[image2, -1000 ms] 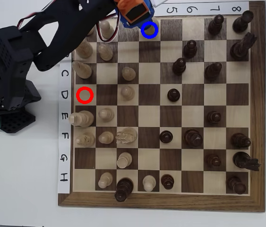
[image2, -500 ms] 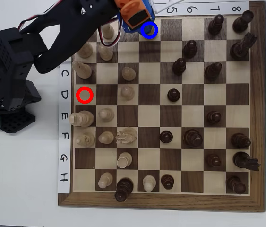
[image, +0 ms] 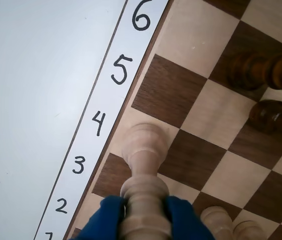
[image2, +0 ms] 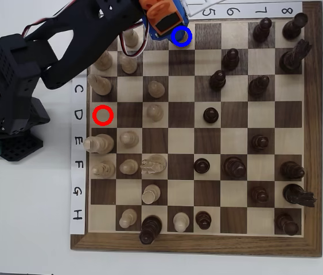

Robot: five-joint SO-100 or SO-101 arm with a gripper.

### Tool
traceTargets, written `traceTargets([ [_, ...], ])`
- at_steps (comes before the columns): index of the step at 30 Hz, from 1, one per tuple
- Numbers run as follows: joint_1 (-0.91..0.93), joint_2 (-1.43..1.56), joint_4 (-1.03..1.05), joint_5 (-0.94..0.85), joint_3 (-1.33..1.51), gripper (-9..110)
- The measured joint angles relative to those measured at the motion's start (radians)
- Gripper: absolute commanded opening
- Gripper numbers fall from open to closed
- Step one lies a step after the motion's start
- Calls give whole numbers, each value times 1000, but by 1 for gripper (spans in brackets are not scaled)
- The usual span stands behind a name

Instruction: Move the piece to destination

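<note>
In the wrist view my gripper (image: 143, 212), with blue fingers (image: 105, 220), is shut on the pale tan piece (image: 143, 150). The piece's round base is at the light edge square (image: 146, 119) beside the label "4"; I cannot tell whether it touches the board. In the overhead view the blue ring (image2: 181, 36) marks that same square in row A. The arm (image2: 92, 34) and its orange wrist servo (image2: 162, 17) reach right up to the ring and hide the gripper and the piece. The red ring (image2: 102, 115) marks an empty light square in row D.
Two dark pieces (image: 261, 70) (image: 273, 115) stand to the right in the wrist view, and pale pieces (image: 221, 220) stand close by at the bottom. In the overhead view pale pieces (image2: 129, 63) fill the board's left, dark ones (image2: 230, 57) the right. The paper label strip (image: 98, 120) borders the board.
</note>
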Motion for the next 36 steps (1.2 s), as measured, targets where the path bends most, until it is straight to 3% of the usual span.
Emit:
traceTargets([
  [13, 0, -2, -20, 0, -18, 24],
  [27, -41, 12, -9, 0, -86, 13],
  [36, -89, 245, -8, -40, -81, 13],
])
